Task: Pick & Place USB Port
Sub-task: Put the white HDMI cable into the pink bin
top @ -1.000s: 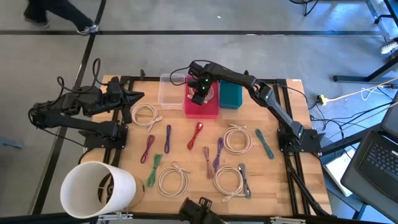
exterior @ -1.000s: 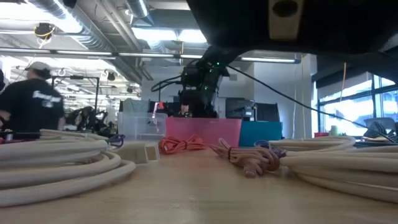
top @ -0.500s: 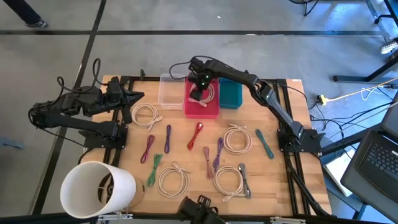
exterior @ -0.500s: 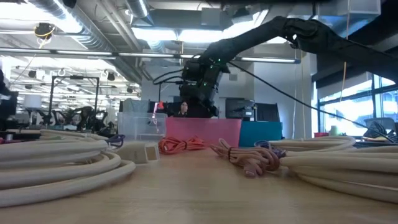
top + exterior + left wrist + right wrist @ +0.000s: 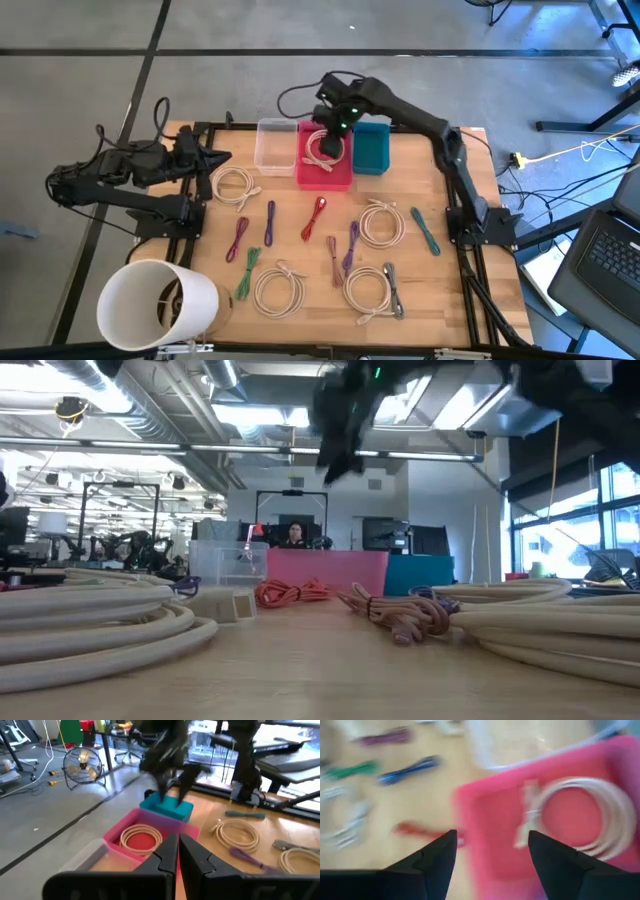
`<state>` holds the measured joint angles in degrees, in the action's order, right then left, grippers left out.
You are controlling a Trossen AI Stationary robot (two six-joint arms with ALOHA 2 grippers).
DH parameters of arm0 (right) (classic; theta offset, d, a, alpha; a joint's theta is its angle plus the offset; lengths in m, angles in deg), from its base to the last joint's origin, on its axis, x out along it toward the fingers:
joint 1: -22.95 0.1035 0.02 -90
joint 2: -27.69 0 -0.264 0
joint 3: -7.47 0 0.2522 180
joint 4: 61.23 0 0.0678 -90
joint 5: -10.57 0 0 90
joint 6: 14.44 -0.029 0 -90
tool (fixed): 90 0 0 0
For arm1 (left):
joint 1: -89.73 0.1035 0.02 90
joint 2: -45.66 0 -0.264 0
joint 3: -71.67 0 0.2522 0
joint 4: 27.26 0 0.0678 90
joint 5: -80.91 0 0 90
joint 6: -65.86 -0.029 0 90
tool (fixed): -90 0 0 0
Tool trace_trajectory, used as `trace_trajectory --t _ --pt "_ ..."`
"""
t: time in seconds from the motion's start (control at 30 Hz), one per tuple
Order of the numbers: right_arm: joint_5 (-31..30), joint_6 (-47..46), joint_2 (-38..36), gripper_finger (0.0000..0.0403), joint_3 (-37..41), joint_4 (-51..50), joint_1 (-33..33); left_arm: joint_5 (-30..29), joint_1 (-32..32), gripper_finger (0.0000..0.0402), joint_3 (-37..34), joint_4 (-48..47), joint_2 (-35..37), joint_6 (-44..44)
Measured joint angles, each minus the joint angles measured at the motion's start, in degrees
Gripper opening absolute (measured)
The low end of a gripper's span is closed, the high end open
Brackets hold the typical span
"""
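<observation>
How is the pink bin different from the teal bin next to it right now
The pink bin holds a coiled white cable; the teal bin shows nothing inside it. In the high view the pink bin looks wider than the teal bin. The pink bin stands in the middle of the row, beside the clear bin; the teal bin stands at the end. Both are open-topped and rectangular, side by side along the table's far edge.

Grey concrete floor (image 5: 300, 25); ceiling ducts (image 5: 150, 400) with strip lights (image 5: 250, 415); bright windows (image 5: 560, 530); a floor fan (image 5: 82, 762), seemingly.
</observation>
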<state>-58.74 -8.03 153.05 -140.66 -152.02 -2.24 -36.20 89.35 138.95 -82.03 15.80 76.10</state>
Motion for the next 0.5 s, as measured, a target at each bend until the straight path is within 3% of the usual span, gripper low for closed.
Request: trace_trajectory --t 0.13,0.37,0.43,0.5 --pt "0.8 -1.7 -6.2 0.024 0.0 -9.7 5.4 1.4 0.0 0.0008 0.0 -1.3 0.3 0.0" --pt "-17.2 -13.3 -15.0 0.0239 1.9 -13.1 19.2 1.3 0.0 0.0008 0.0 -1.5 1.3 -0.4" --pt "-23.3 -18.3 -17.5 0.0239 4.6 -12.8 22.9 1.3 0.0 0.0008 0.0 -2.4 1.9 -0.4" --pt "-25.6 -23.6 -19.9 0.0239 8.1 -13.0 25.6 1.3 0.0 0.0008 0.0 -3.2 2.5 -0.5"
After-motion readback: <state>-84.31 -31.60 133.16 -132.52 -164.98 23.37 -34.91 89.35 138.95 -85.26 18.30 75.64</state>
